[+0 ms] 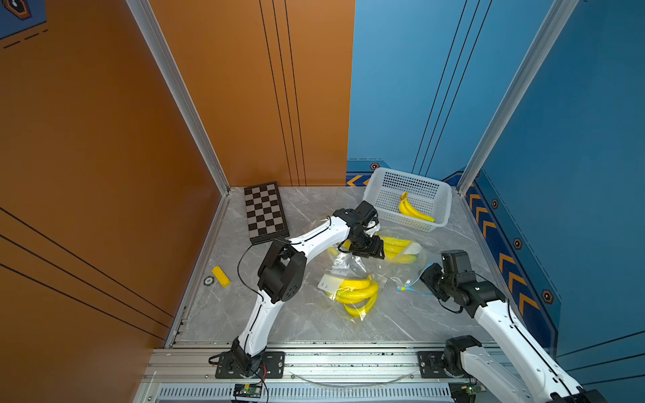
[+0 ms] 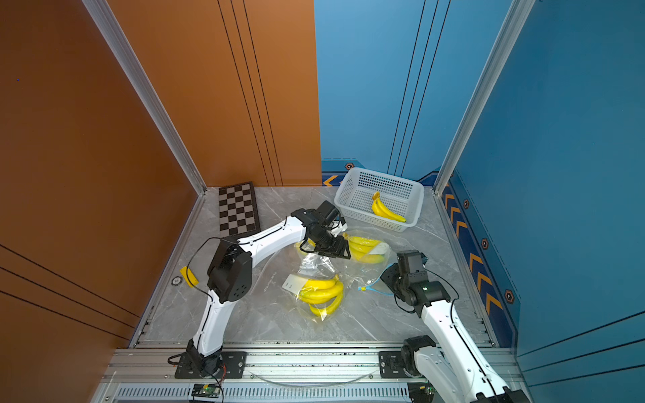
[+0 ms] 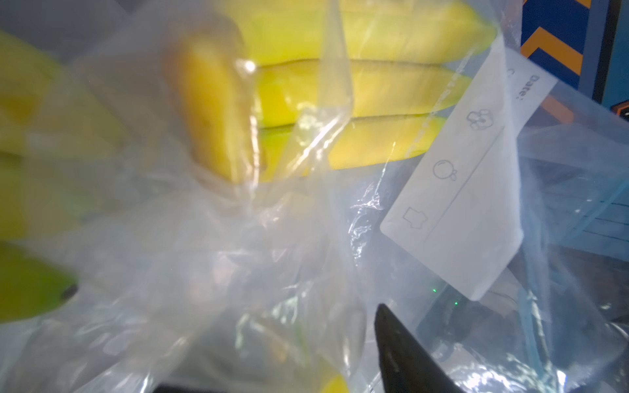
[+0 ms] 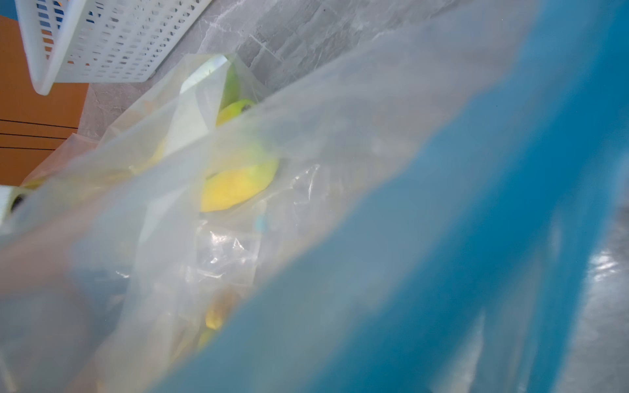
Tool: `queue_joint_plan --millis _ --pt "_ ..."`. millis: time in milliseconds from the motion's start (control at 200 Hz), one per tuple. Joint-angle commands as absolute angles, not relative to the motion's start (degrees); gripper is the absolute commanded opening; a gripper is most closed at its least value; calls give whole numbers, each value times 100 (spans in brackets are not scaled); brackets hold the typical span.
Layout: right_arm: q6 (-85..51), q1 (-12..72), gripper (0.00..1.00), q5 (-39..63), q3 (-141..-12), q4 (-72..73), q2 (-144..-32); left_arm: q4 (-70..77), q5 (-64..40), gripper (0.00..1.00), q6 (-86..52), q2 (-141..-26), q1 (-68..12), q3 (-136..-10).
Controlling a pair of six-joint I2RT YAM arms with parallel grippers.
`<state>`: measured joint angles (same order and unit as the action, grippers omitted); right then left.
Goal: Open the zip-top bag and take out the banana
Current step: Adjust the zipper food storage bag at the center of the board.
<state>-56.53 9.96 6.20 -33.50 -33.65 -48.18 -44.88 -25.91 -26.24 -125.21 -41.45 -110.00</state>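
Seemingly the L gripper [image 1: 369, 248] hovered over the far zip-top bag [image 1: 419, 261], banana [image 1: 398, 244] inside, near the basket [image 1: 415, 185]. The R gripper [image 1: 428, 277] sat low by the blue zip edge [image 1: 413, 289], prob. to anchor it. The L claw was partly open; couldn't tell the R claw's spread: film and the blue strip smothered both wrist views, w/ only one dark finger [image 3: 408, 354] showing.

A loose banana bunch [image 2: 385, 211] lies in the white basket [image 2: 363, 217], the left gripper [image 2: 343, 250] hangs over a zip-top bag [image 2: 370, 249] of bananas just beside the basket, and a second bag [image 2: 319, 293] lies farther from it.
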Motion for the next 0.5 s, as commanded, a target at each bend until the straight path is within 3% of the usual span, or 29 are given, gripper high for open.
queue_joint_plan --millis 0,255,496 --pt "-5489 894 48 824 -3173 -3283 -4673 -4503 -2471 72 -2865 -12057 -3934 -11614" --pt "-5450 751 48 1071 -3120 -3234 -4711 -4502 -2605 74 -3221 -13475 -4005 -13307" --pt "-5344 606 48 1272 -3131 -3125 -4889 -4494 -2500 74 -2796 -14253 -4049 -13772"
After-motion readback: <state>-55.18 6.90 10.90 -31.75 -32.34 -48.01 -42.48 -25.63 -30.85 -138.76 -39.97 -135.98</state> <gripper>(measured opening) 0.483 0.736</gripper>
